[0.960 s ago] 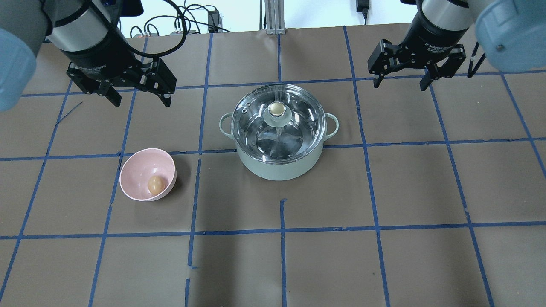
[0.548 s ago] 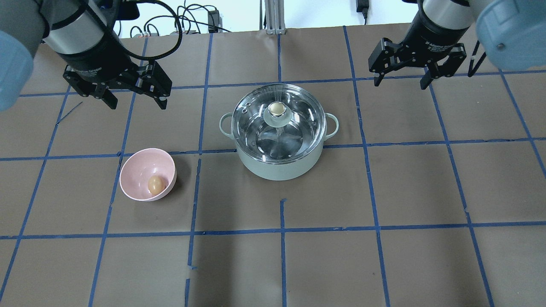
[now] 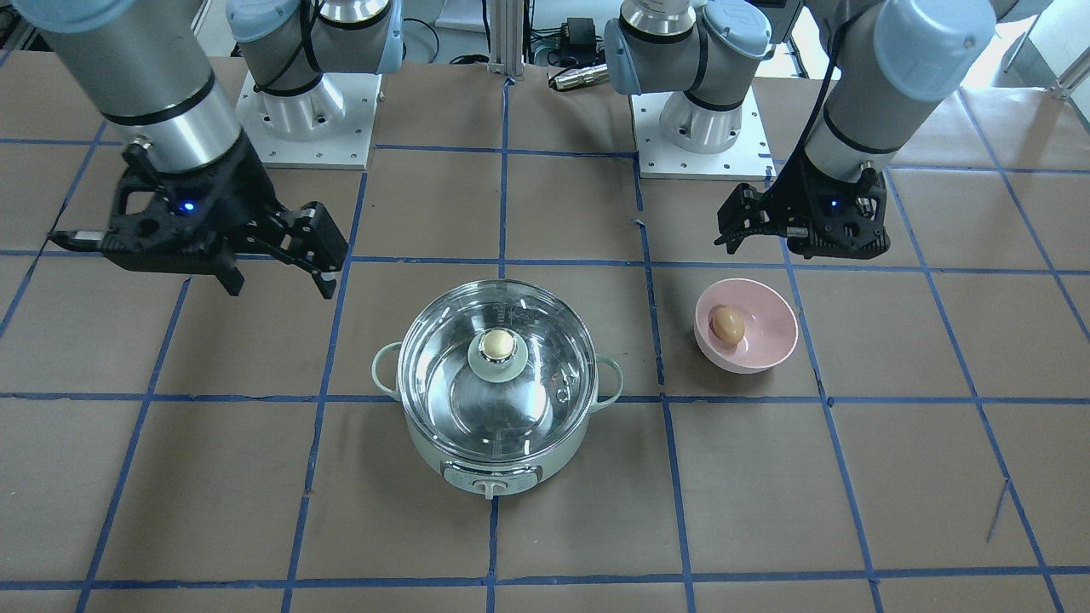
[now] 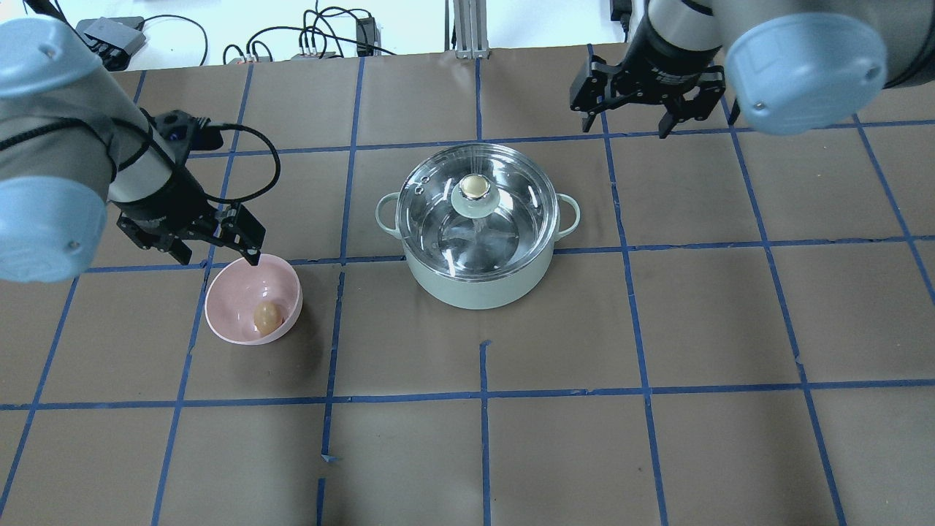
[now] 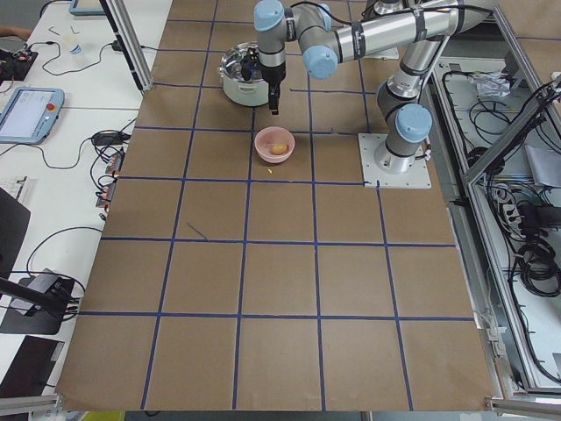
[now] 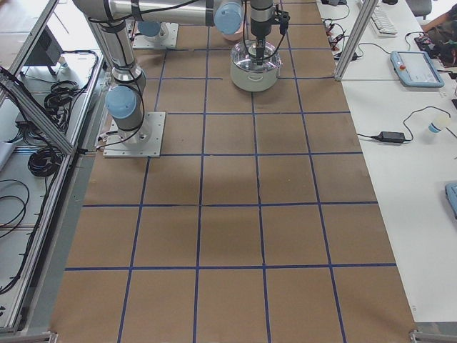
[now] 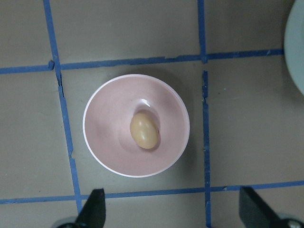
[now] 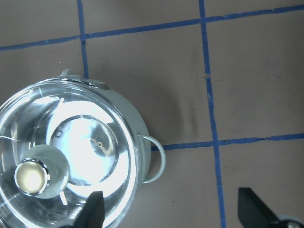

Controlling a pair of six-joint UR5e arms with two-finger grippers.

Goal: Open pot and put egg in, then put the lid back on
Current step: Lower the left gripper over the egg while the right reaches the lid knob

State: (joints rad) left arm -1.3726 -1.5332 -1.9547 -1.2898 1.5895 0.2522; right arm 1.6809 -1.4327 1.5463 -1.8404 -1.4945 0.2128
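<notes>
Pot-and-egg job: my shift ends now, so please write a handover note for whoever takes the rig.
Left gripper: open, empty, hovering roughly above the pink bowl.
Right gripper: open, empty, raised, to the right of the pot.
Egg lies in the bowl; lid sits on the pot.
Done: nothing yet.
Left: lift lid, move egg into pot, replace lid.
</notes>
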